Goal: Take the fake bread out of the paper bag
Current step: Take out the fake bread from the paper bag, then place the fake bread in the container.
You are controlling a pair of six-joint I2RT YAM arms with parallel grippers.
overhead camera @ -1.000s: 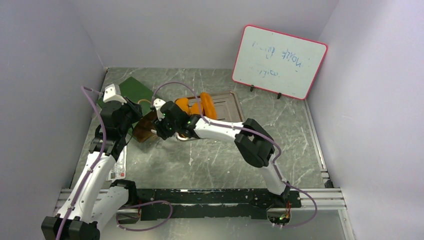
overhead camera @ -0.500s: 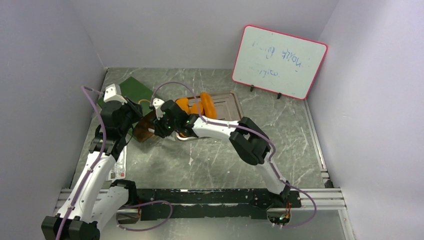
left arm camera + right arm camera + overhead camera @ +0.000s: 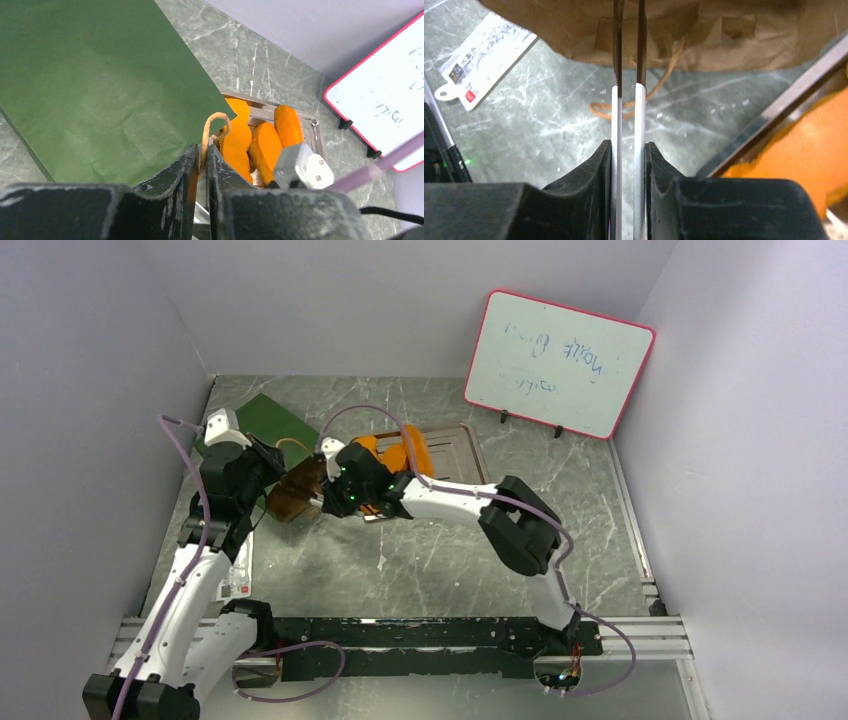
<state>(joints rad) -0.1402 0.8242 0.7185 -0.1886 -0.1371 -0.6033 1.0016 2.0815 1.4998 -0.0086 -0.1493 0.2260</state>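
Left gripper (image 3: 200,155) is pressed together on the tan cord handle (image 3: 212,122) of the paper bag (image 3: 100,85). The fingers hide how much cord sits between them. The bag lies on the surface (image 3: 400,560), green side up, brown mouth toward the right arm.

Right gripper (image 3: 629,150) pinches the metal tongs (image 3: 629,60), blades close together and near parallel, aimed at the kraft mouth. The tong tips are cut off at the top of the right wrist view, so I can't tell if they're inside the bag or on anything. The top view is no help: the right wrist partly covers the tongs and the mouth.

Fake bread (image 3: 237,137): several orange loaves on the metal tray (image 3: 312,122), just beside the bag. The count is unclear, as the left gripper blocks part of them. The bag interior is only partly visible.

Second cord (image 3: 624,107) lies loose on the surface below the mouth. White tag (image 3: 484,55) sits near the bag, print unreadable. Whiteboard (image 3: 558,362) is at back right, writing illegible.
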